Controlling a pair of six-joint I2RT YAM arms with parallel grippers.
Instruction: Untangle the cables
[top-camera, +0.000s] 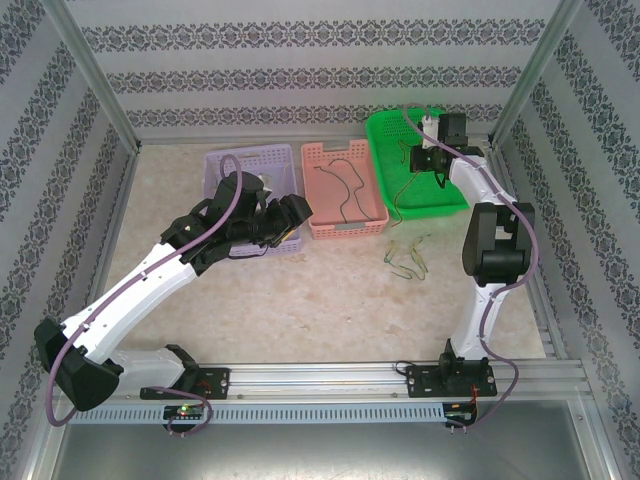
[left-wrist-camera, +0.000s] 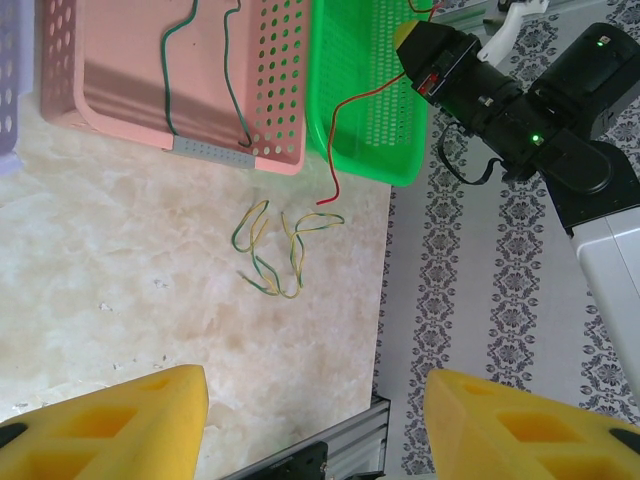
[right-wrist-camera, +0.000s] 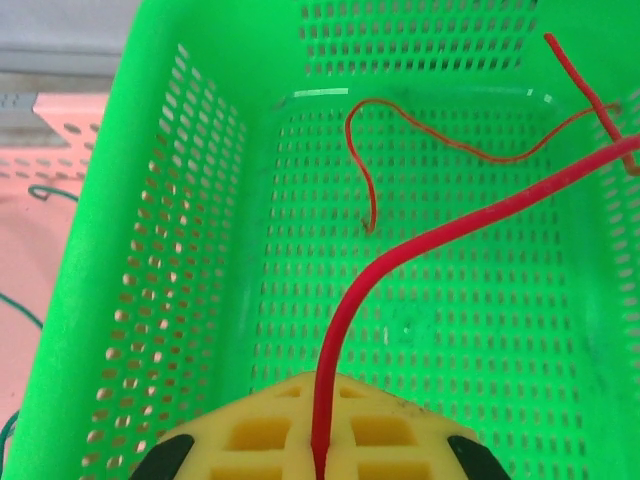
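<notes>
Along the near edge of the table (top-camera: 300, 310) sit the two arm bases. Beyond them the middle of the surface lies bare up to the baskets, with the left arm slanting across its left half. Toward the right edge, a loose tangle of yellow-green cables (top-camera: 408, 258) rests on the surface just short of the pink basket (top-camera: 347, 228) and green basket (top-camera: 385, 130). The left gripper (left-wrist-camera: 318, 390) hovers at the lilac basket (top-camera: 225, 160), jaws apart and holding nothing. A green cable (left-wrist-camera: 167, 90) lies in the pink basket. At the far right corner, the right gripper (right-wrist-camera: 320, 440) is clamped on a red cable (right-wrist-camera: 340, 310) above the green basket's floor.
</notes>
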